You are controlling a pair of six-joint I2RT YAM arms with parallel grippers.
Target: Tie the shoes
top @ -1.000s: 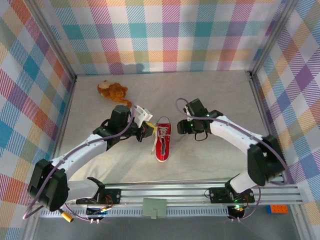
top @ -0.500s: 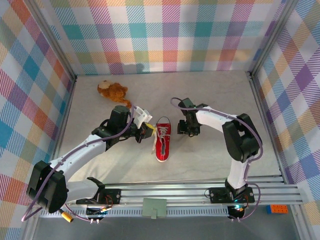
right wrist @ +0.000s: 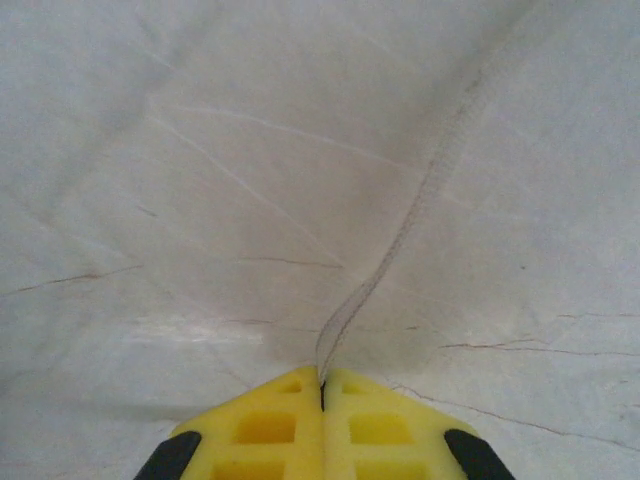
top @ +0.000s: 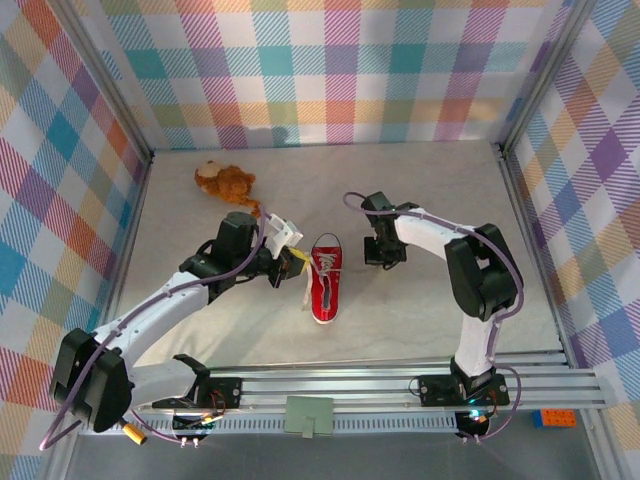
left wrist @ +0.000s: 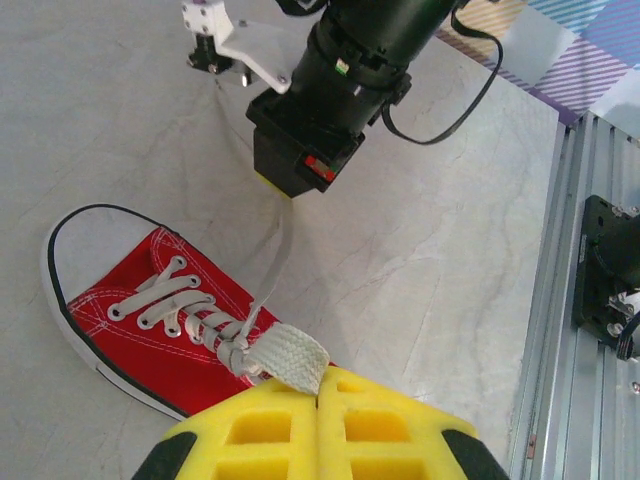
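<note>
Plaid walls (top: 340, 60) ring a pale table (top: 440, 190). The shoe (top: 325, 285) lies mid-table between the arms, toe toward the far wall. The left claw (left wrist: 320, 388) is pinched tight on one flat lace end (left wrist: 292, 352) just beside the eyelets. The right claw (right wrist: 322, 384) is likewise clamped on the other lace (right wrist: 400, 240). The laces now seem ready for crossing, and both pulls should be even and low (the shoe looks light, nothing pins it), or it may skid.
</note>
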